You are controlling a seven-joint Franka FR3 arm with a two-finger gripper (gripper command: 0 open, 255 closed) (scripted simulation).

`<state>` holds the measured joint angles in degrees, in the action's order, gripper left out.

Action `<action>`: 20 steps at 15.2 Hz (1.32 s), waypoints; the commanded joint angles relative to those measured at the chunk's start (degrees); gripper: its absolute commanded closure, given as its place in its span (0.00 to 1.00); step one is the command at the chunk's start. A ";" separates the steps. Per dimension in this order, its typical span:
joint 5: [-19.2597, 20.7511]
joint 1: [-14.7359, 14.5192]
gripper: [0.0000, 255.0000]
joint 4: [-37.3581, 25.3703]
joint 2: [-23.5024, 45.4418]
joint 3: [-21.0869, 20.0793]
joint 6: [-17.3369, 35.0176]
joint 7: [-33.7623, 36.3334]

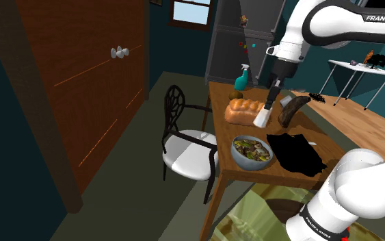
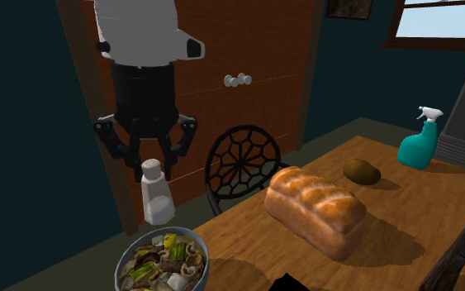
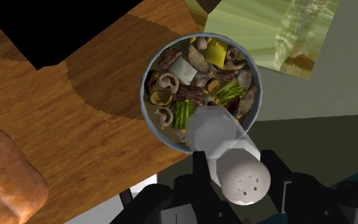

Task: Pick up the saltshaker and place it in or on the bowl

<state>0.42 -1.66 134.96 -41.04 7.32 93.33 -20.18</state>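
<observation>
The tool (image 2: 152, 168) is clamped narrowly on the white saltshaker (image 2: 156, 198), its black fingers (image 2: 169, 155) gripping just at the perforated cap. The shaker hangs in the air, clear of the wooden tabletop (image 2: 404, 207), with its body pointing down toward the bowl (image 2: 120, 266). In the wrist view, the saltshaker (image 3: 225, 143) has its base over the near rim of the bowl (image 3: 147, 102). The bowl is grey and heaped with mixed green and brown food, and it sits by the tabletop's edge. In the shoulder view, the saltshaker (image 1: 260, 120) looks slightly tilted beneath the tool (image 1: 269, 109). A bread loaf (image 2: 317, 207) lies on the tabletop near the bowl. A teal spray bottle (image 2: 419, 145) stands farther off, and a dark chair (image 2: 243, 161) stands beside the tabletop.
</observation>
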 commanded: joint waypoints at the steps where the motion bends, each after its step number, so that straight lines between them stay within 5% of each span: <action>1: -0.27 -0.05 1.00 1.88 -1.88 -0.67 -0.01 0.74; 20: 0.38 0.40 1.00 16.96 -2.02 0.18 14.89 -0.07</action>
<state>0.75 -1.30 150.99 -43.16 7.42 107.14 -20.17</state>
